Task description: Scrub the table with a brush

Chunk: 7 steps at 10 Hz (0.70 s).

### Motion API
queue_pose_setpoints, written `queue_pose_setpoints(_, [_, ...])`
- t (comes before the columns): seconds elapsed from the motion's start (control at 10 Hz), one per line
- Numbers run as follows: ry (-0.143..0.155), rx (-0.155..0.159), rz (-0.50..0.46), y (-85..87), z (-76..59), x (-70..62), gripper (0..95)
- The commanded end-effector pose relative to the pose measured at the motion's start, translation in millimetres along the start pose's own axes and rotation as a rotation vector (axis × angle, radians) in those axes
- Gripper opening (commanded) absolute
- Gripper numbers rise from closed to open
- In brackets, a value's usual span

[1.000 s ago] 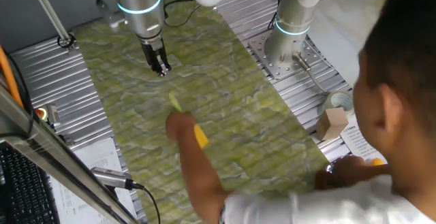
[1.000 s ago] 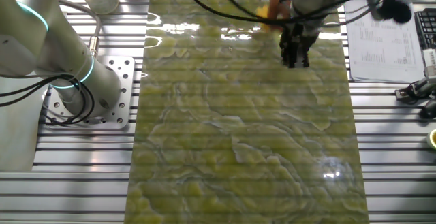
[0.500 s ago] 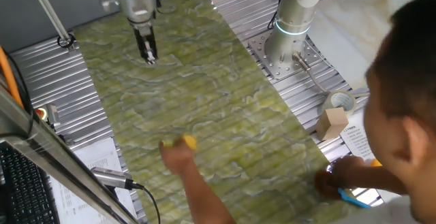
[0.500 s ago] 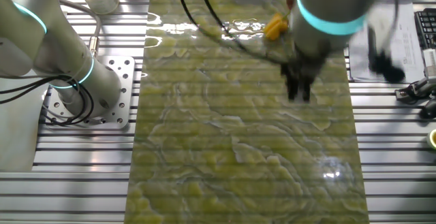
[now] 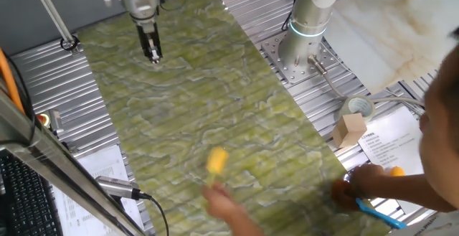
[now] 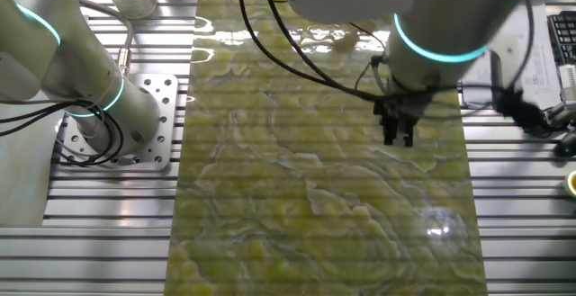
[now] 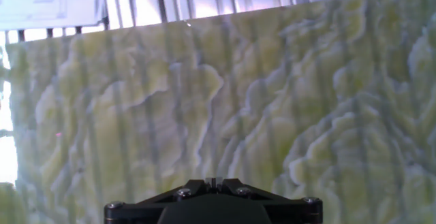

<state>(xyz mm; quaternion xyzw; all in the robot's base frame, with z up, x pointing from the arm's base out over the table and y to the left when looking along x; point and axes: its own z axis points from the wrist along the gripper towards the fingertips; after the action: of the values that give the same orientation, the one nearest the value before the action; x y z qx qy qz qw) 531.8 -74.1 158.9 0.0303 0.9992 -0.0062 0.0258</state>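
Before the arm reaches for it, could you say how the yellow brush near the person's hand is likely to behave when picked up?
The brush looks small, so probably light. Its head seems blocky rather than round, so it likely won't roll on the table. It is blurred here, so its stiffness is hard to judge. The hand hangs far from it.

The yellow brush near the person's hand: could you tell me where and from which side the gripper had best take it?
Probably from straight above, fingers closing across the blocky head of the brush, once the person's hand lets go. The picture is blurred, so its handle cannot be made out. The gripper is far up the table, holding nothing.
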Motion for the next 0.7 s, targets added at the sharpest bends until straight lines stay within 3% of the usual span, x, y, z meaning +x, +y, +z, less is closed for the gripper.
queue_pose_setpoints(0.1, [-0.006,0.096,-0.166,15.6,0.5,-0.7,0.0])
queue_pose_setpoints(0.7, [-0.009,0.074,-0.164,7.8,-7.3,-6.0,0.0])
